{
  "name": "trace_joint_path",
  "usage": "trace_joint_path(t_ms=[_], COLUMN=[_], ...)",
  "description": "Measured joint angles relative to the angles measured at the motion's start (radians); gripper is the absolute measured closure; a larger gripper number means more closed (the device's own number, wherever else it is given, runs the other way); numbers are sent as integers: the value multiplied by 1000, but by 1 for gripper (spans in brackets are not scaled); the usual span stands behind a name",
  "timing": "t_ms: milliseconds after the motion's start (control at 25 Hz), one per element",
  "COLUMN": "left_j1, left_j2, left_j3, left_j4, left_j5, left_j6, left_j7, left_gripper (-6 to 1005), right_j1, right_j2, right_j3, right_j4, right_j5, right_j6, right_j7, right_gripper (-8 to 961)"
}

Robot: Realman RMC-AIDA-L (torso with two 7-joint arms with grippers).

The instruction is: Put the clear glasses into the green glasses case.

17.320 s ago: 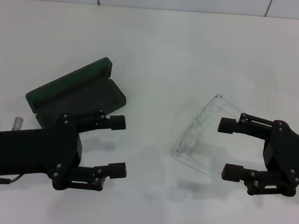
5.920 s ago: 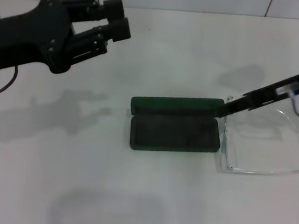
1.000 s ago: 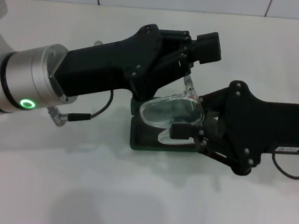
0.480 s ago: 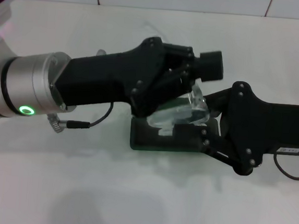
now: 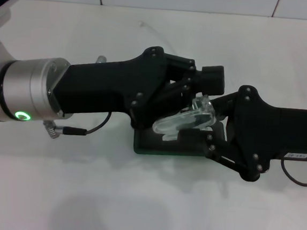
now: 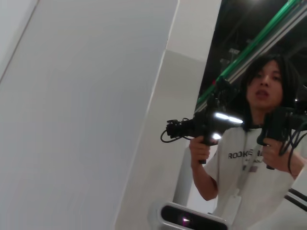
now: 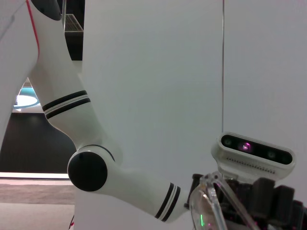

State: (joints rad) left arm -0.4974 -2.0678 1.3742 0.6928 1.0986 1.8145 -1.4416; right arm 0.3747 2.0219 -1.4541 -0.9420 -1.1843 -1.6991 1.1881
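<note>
The clear glasses (image 5: 185,119) hang tilted well above the green glasses case (image 5: 151,143), which lies on the white table in the head view. Only the case's front edge and left corner show; both grippers hide the rest. My right gripper (image 5: 209,125) reaches in from the right and is shut on the glasses. My left gripper (image 5: 201,89) comes in from the left and sits against the far side of the glasses. Close to the lens in the right wrist view is a curved clear piece of the glasses (image 7: 211,201).
The white table (image 5: 135,199) stretches out on all sides of the case, ending at a tiled wall at the back. The left wrist view points away from the table at a person holding hand controllers (image 6: 259,139).
Over the last second the glasses have tipped a little over the case. My left gripper has dropped down; the right gripper has barely moved.
</note>
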Motion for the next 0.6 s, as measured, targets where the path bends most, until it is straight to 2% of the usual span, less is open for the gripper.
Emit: trace_joint_path(t_ms=[360, 600], left_j1=[2, 1], left_j2=[11, 5], left_j3=[3, 0], left_j4=[1, 1], left_j5=[2, 21], left_j6=[29, 31], left_j7=[0, 2], left_gripper=[947, 946], right_j1=[-1, -1], right_j2=[0, 0], right_j3=[0, 0], right_j4=[13, 21], right_j5=[9, 9], right_j6=[-4, -9], right_j7=[-8, -18], right_gripper=[828, 828])
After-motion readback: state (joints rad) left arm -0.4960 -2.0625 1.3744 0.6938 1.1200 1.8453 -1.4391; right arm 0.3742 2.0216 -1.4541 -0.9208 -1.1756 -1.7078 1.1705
